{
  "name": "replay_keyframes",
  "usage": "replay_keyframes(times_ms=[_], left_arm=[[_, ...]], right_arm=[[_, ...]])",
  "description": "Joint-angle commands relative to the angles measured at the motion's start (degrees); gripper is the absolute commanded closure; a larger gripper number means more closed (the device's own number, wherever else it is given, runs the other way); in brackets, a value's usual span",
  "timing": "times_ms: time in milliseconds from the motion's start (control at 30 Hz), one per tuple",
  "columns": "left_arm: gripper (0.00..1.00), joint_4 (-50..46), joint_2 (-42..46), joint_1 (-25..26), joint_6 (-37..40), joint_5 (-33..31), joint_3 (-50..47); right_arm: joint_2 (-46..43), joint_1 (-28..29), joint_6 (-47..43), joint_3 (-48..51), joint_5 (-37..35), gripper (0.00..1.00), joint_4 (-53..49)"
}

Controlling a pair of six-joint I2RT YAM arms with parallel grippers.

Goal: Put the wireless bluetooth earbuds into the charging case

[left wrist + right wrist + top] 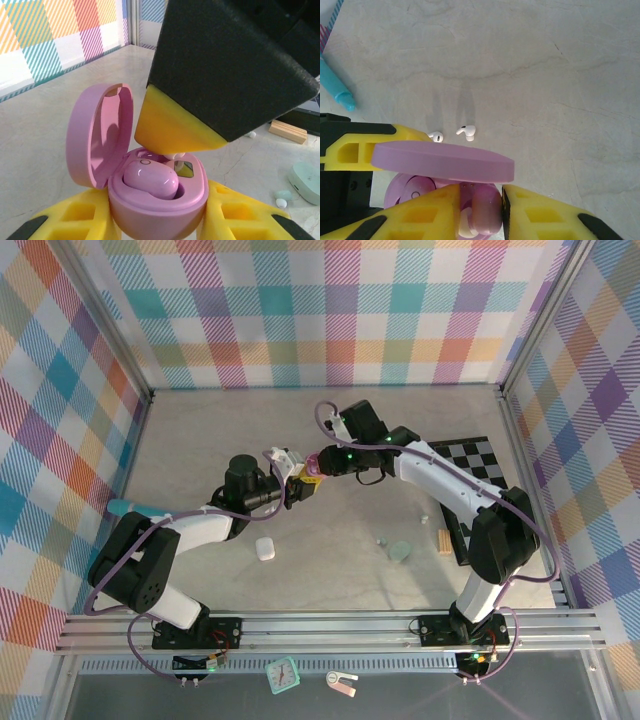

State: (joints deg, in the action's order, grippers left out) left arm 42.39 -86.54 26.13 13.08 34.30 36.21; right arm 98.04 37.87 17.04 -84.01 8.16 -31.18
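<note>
My left gripper (pixel 157 216) is shut on the base of a pink charging case (pixel 165 207), held above the table with its lid (pixel 97 135) swung open. One pink earbud (pixel 150 179) sits in the case's left well. My right gripper (pixel 480 212) reaches down over the other well with a second pink earbud (pixel 486 210) between its fingers. That earbud rests against the right finger, and a narrow gap shows at the left finger. Its white tip (pixel 179 158) pokes into the well. From above, both grippers meet at the case (pixel 312 472) in mid-table.
Two white earbuds (pixel 466 132) lie on the table to the left of the case. A white case (pixel 264 549) lies near my left arm. A pale green case (pixel 400 551), a wooden block (pixel 445 540) and a checkered board (pixel 480 455) are to the right, a blue pen (pixel 125 507) to the left.
</note>
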Motion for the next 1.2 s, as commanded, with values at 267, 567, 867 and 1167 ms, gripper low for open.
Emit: replay_keyframes(times_ms=[267, 567, 867, 1167], left_arm=[[0.68, 4.3, -0.4, 0.5, -0.4, 1.6, 1.5], [0.68, 4.5, -0.2, 0.4, -0.5, 1.8, 1.6], [0.68, 6.2, -0.1, 0.5, -2.9, 2.1, 1.5], [0.68, 8.5, -0.8, 0.5, -5.0, 2.9, 1.7]], right_arm=[[-1.1, 0.5, 0.1, -0.6, 1.2, 0.71, -0.5], [-1.7, 0.5, 0.1, 0.3, 0.9, 0.74, 0.0], [-3.6, 0.6, -1.3, 4.2, -1.4, 0.78, 4.5], [-5.5, 1.7, -5.0, 7.0, -5.4, 0.79, 8.2]])
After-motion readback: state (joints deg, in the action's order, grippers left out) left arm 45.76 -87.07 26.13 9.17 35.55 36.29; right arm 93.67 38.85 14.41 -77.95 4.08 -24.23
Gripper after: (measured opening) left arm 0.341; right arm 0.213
